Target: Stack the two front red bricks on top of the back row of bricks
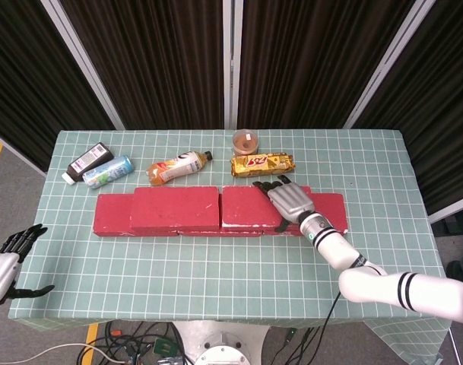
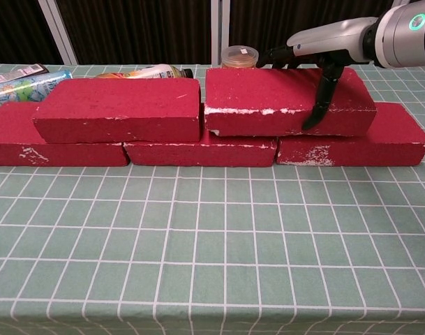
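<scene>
Three red bricks form the back row (image 1: 326, 217) (image 2: 352, 143) across the table. One red brick (image 1: 174, 207) (image 2: 118, 108) lies on top of the row at the left. A second red brick (image 1: 250, 205) (image 2: 264, 101) is held just above the row beside it, spanning the middle and right bricks, its left end close to the first. My right hand (image 1: 290, 201) (image 2: 324, 49) grips this second brick, fingers over its top and thumb down its front face. My left hand (image 1: 4, 262) hangs off the table's front left corner, fingers apart, holding nothing.
Behind the bricks lie a dark bottle (image 1: 89, 162), a blue can (image 1: 108, 171), an orange drink bottle (image 1: 176, 166) (image 2: 146, 71), a yellow snack pack (image 1: 261, 163) and a small cup (image 1: 245, 141) (image 2: 239, 56). The green checked tablecloth (image 1: 216, 266) stretches in front.
</scene>
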